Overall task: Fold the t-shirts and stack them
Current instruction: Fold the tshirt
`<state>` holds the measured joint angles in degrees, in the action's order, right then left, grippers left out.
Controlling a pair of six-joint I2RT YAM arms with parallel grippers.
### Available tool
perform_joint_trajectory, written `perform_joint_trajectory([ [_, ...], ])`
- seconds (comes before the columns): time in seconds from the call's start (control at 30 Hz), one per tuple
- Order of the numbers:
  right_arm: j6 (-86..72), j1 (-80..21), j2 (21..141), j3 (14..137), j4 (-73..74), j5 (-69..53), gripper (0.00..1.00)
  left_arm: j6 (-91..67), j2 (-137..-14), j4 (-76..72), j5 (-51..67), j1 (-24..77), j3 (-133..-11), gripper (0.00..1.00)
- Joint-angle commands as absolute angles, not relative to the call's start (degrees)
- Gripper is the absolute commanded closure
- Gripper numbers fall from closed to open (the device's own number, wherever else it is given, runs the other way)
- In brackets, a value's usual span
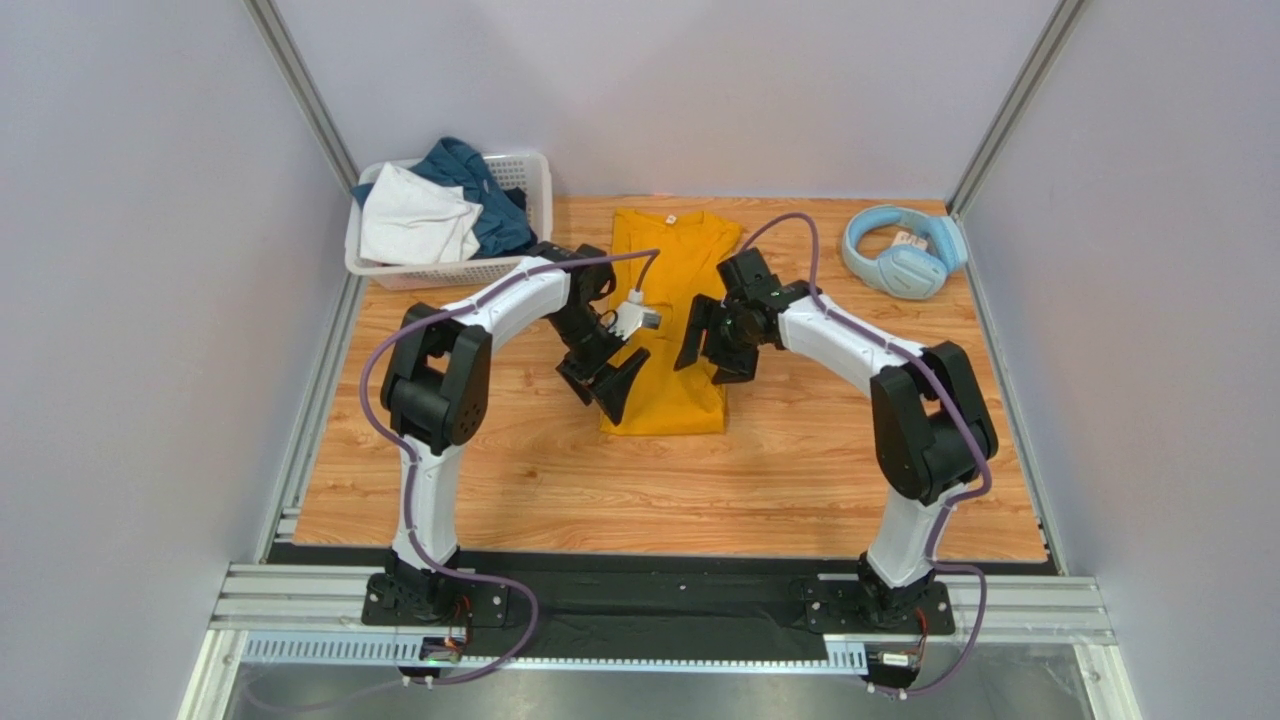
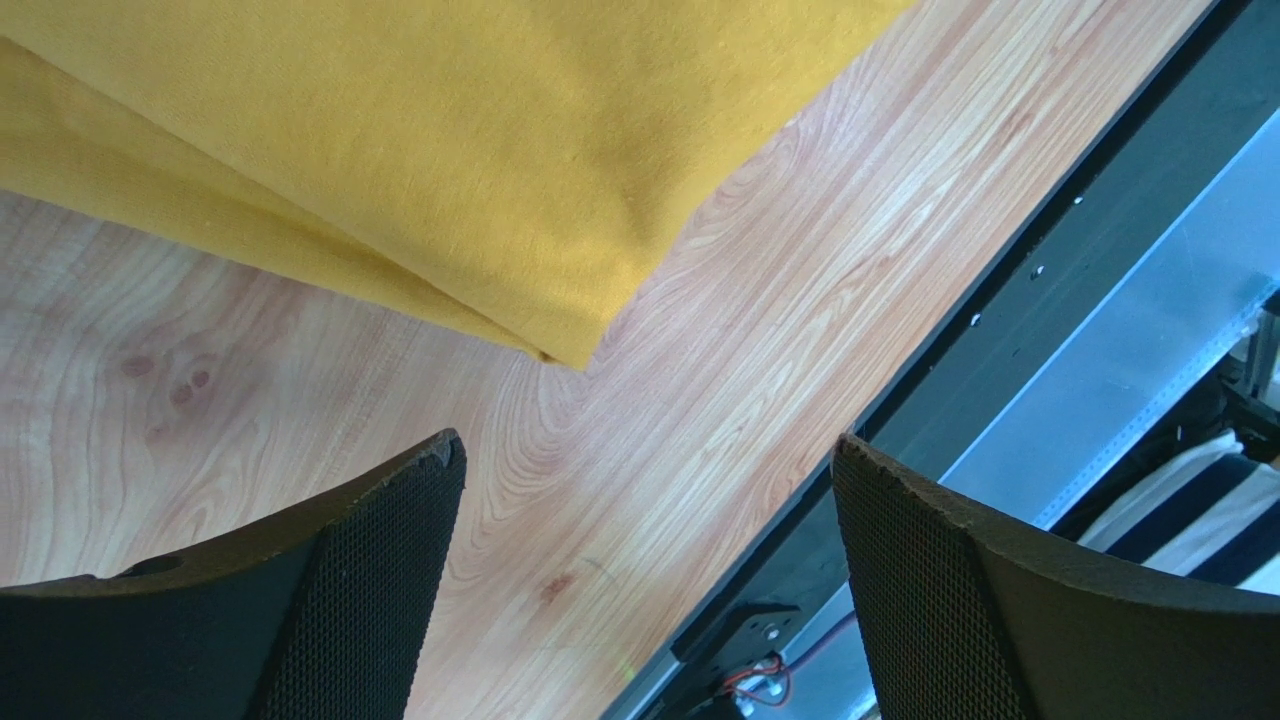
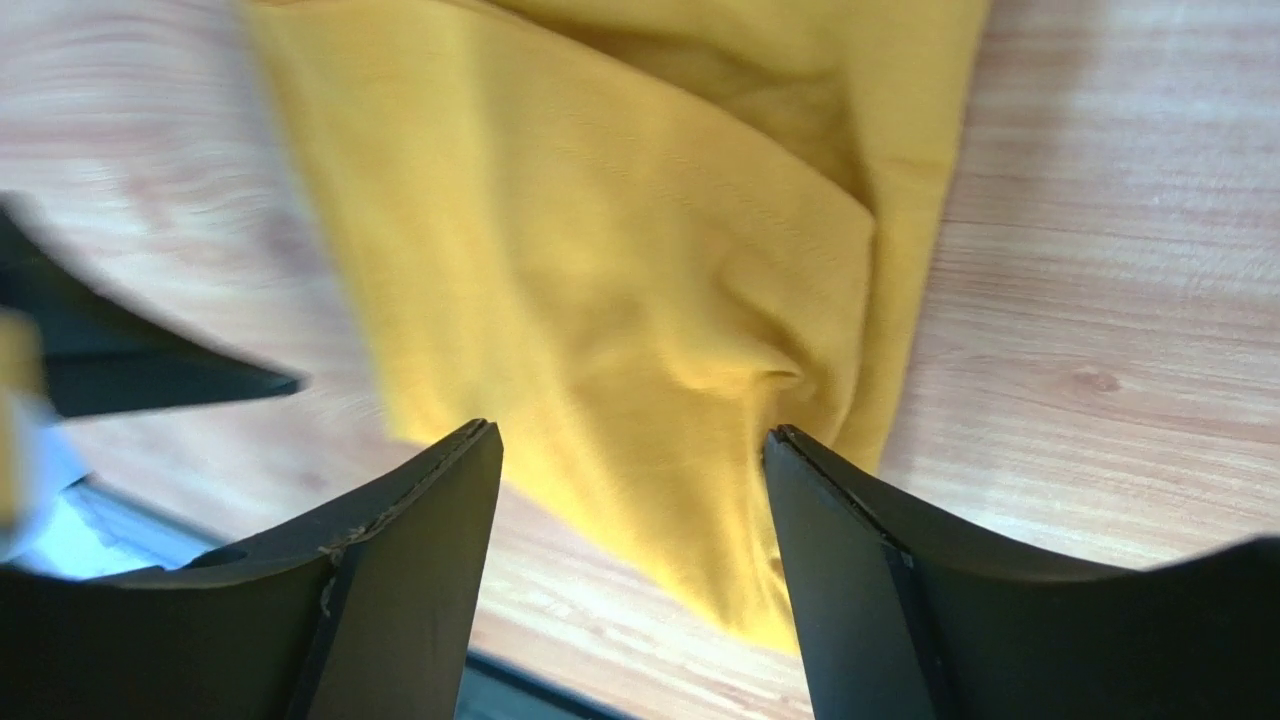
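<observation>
We record the mustard-yellow t-shirt (image 1: 679, 255) lying on the wooden table (image 1: 496, 480). It is folded lengthwise into a narrow strip, with the collar at the far end and the hem nearer us. Its near left corner shows stacked layers, and the right side is puckered. The white garment (image 1: 413, 222) and dark teal-blue garment (image 1: 489, 203) lie crumpled and unfolded in the basket (image 1: 526, 168), just beside the strip's far left.

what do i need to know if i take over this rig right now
Left gripper: open, over the table by the yellow t-shirt's near corner.
Right gripper: open, low over the shirt's right edge.
Done: yellow t-shirt lies mid-table, folded lengthwise into a narrow strip.
White garment and teal garment sit unfolded in the basket.
To do: fold the strip crosswise, fold the other two, stack.
</observation>
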<state>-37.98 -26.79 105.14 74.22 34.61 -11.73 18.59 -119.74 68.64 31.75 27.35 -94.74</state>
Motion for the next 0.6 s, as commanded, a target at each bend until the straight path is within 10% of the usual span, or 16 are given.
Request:
perform_joint_trajectory([
  [0.0, -35.68, -23.12, 100.54, 78.22, 32.61, -17.21, 0.29, 19.6, -116.72, 69.43, 33.93, 27.51, -97.73, 0.04],
  [0.57, -36.83, -15.29, 119.44, 86.57, 26.89, -30.23, 0.39, 17.75, -116.98, 69.52, 37.97, 28.21, -100.72, 0.04],
])
